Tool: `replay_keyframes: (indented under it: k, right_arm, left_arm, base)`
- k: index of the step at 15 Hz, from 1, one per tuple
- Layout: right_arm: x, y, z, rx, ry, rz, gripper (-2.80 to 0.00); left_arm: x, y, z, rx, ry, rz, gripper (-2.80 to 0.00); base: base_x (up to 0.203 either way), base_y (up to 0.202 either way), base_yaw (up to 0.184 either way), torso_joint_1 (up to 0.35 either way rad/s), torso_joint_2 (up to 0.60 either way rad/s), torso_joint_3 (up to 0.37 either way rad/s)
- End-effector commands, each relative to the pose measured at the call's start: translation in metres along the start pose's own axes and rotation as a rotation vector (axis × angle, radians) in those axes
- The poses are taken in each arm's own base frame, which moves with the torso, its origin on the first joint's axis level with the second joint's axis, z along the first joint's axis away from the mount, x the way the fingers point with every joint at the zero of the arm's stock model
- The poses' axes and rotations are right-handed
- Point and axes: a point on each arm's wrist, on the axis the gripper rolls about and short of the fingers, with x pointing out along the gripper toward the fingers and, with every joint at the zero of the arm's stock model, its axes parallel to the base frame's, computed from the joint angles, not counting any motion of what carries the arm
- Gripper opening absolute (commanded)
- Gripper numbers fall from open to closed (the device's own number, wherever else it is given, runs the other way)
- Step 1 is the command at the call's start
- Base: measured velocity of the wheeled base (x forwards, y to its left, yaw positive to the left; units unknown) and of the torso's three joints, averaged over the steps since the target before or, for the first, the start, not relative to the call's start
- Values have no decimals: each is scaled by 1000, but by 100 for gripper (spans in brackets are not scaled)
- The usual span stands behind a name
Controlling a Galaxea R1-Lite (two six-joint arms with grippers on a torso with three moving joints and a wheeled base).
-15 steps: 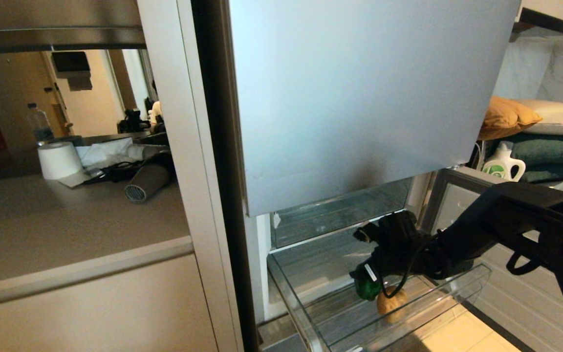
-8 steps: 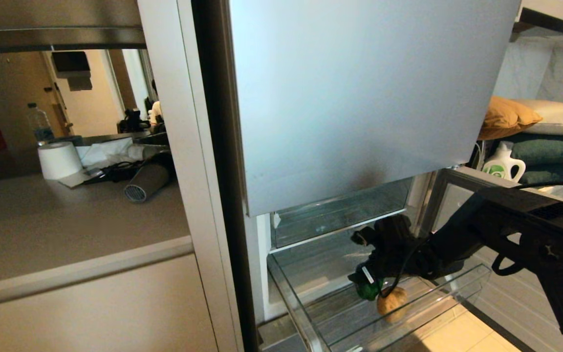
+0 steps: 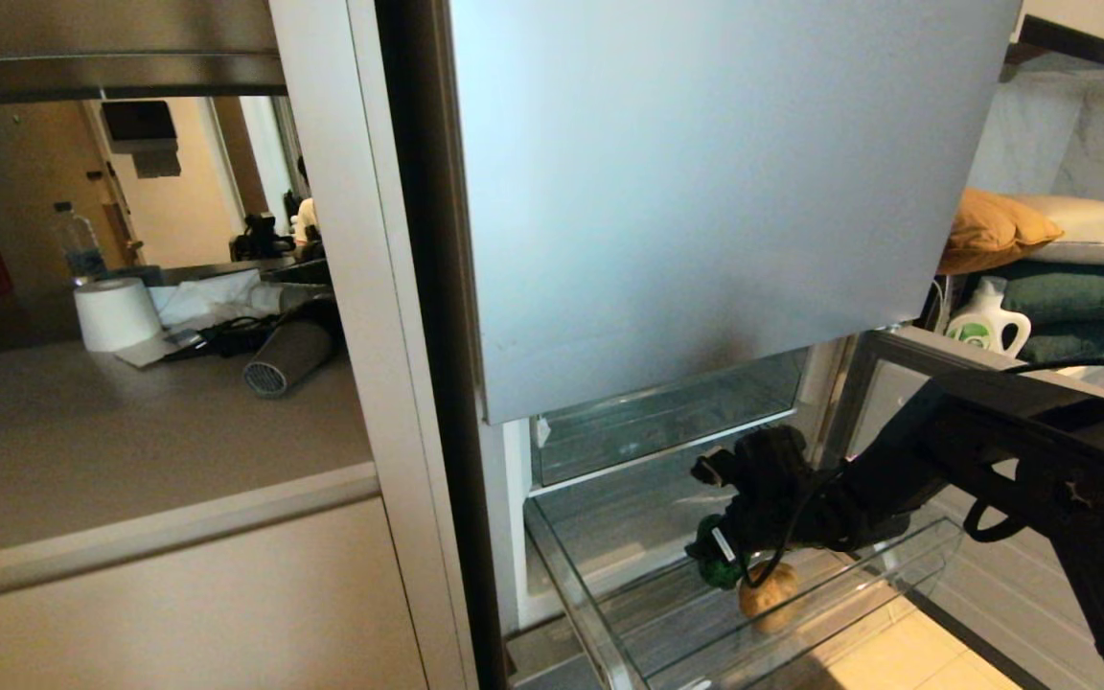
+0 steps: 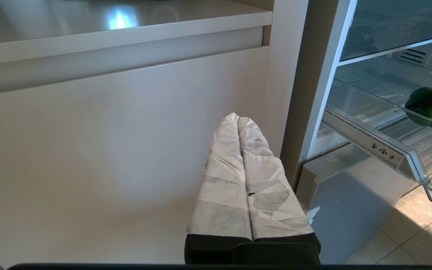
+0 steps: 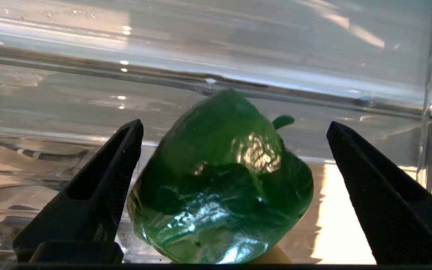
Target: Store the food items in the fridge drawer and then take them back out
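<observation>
Reaching into the clear fridge drawer (image 3: 907, 565), the right claw (image 5: 234, 157) stands wide, its two black fingers (image 5: 103, 195) on either side of the green bell pepper (image 5: 221, 183) with a gap on the one side at least, so nothing is gripped. The pepper lies inside the drawer, just left of the tan bun (image 3: 769, 591), which sits near the clear front wall. The left claw (image 4: 238, 123) is closed, its wrapped fingers pressed together, low beside the cabinet front (image 4: 118, 131) left of the fridge. A grey hair dryer (image 3: 286, 358) lies on the table (image 3: 130, 431) at far left
</observation>
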Motion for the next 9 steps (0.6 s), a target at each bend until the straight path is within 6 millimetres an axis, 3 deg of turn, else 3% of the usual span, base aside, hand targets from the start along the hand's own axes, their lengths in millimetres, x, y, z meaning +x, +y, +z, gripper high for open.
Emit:
replay_keyframes:
  k: [1, 9]
  right_arm:
    - [0, 0, -2, 0, 2, 2, 0]
    - [1, 1, -5, 1, 13, 5, 0]
  left_arm:
    - [0, 0, 0, 0, 0, 1, -280]
    - [0, 0, 0, 0, 0, 0, -280]
  base:
    - [0, 0, 0, 0, 0, 0]
    - [0, 0, 0, 0, 0, 0]
